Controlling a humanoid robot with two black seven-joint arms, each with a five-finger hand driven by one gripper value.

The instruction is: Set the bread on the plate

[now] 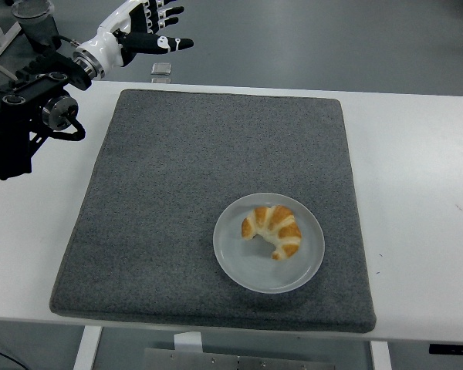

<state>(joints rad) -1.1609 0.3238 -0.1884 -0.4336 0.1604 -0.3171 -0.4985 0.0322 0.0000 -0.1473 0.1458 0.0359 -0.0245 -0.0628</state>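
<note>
A golden croissant [274, 229] lies on the pale round plate [239, 266], which sits on the grey mat [162, 208] right of centre toward the front. My left hand [150, 27] is raised high at the top left, far from the plate, its white and black fingers spread and holding nothing. The black left arm [27, 116] enters from the left edge. The right arm is out of sight.
The white table [417, 193] borders the mat on all sides. On the floor beyond the table stand a dark bin [37, 21] at top left and a small grey object [161, 68] by the far edge.
</note>
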